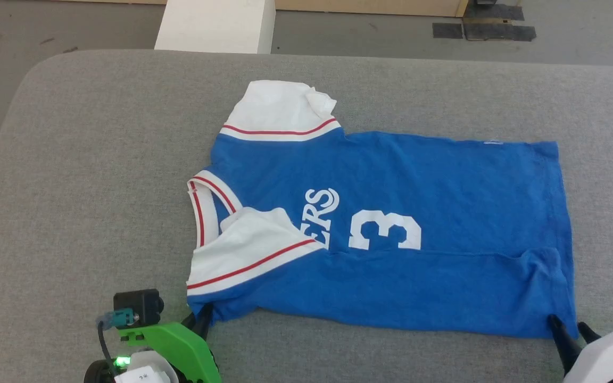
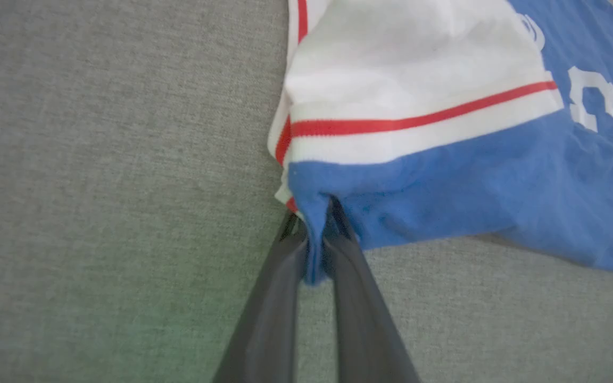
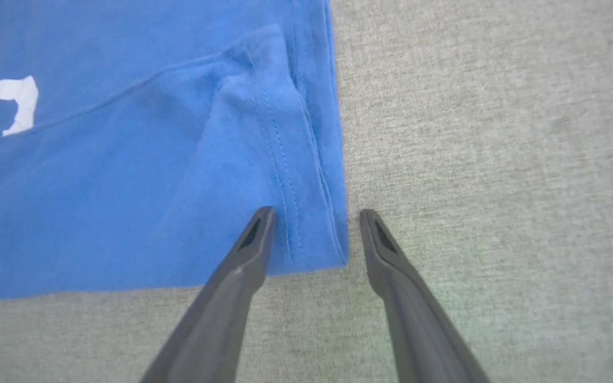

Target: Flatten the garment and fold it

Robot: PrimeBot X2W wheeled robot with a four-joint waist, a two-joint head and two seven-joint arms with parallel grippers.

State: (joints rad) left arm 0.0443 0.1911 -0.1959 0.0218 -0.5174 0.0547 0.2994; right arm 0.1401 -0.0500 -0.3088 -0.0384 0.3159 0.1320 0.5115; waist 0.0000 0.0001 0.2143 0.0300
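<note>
Fabric at the near shoulder corner of the garment, lying flat on the grey cushion, sits pinched in the left gripper, plainest from its wrist, while the low right gripper spreads its fingers astride the hem corner.

Left tool — green bracket, black camera; right tool — white shell, dark fingers.
</note>
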